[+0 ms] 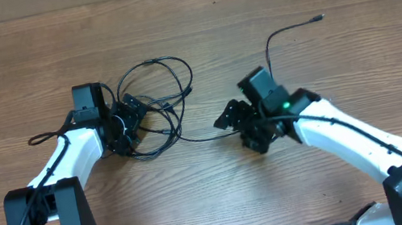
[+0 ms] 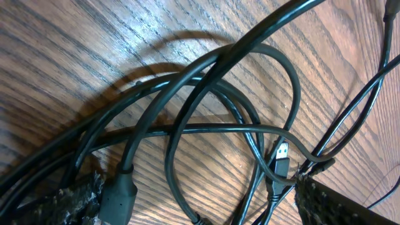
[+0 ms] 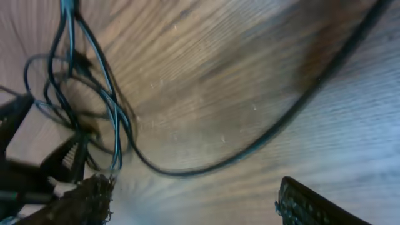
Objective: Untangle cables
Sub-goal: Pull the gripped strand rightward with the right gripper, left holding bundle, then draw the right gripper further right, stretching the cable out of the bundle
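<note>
The cables (image 1: pixel 156 95) lay bunched between the spread fingers of the left gripper (image 1: pixel 130 126) — one tangle, its cords beyond counting. One strand (image 3: pixel 200 170) ran right, near the right gripper (image 1: pixel 239 126) — also open.

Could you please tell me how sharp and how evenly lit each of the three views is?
Overhead: sharp, evenly lit, the cables casting only faint shadows on the table. Left wrist: crisp close-up, a dark shadow beneath the loops. Right wrist: blurred, wood grain smeared, pale glare toward the bottom.

Thin black cables (image 2: pixel 119 190), loosely tangled
</note>
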You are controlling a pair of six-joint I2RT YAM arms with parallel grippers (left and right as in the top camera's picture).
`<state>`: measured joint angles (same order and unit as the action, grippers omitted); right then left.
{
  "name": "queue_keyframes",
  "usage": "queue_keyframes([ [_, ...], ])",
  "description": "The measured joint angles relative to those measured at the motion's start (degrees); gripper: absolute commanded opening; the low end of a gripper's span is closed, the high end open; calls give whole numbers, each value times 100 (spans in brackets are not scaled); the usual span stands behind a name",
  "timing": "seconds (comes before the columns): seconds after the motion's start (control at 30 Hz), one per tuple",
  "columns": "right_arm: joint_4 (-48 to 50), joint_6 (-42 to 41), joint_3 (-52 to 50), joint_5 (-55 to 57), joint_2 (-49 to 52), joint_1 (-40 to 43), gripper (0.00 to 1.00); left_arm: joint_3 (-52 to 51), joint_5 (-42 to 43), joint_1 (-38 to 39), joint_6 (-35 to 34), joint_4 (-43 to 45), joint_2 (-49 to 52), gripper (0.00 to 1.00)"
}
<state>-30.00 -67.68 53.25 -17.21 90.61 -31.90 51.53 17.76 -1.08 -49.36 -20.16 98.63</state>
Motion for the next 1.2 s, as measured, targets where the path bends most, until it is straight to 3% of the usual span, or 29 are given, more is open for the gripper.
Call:
queue_keyframes([
  [0.2, 1274, -734, -450, 623, 9, -503, 72, 0, 0, 0, 0, 2, 0, 100],
  [0.37, 1346, -1093, -470, 732, 122, -638, 53, 0, 0, 0, 0, 2, 0, 100],
  [0.47, 1537, -1220, -474, 737, 525, -640, 4, 0, -2, 0, 0, 0, 0, 99],
  [0.8, 1613, 72, -505, 780, 678, -638, 4, 0, 361, -129, 256, 162, 26, 100],
  [0.9, 1606, 476, -507, 800, 387, -638, 4, 240, 1633, -610, 1132, -199, 240, 100],
  [0.97, 1604, 758, -507, 859, 125, -638, 4, 616, 2417, -966, 1777, -953, 352, 100],
  [1.2, 1609, 1600, -505, 1121, -789, -638, 4, 1189, 2758, -868, 3416, -2988, -271, 100],
])
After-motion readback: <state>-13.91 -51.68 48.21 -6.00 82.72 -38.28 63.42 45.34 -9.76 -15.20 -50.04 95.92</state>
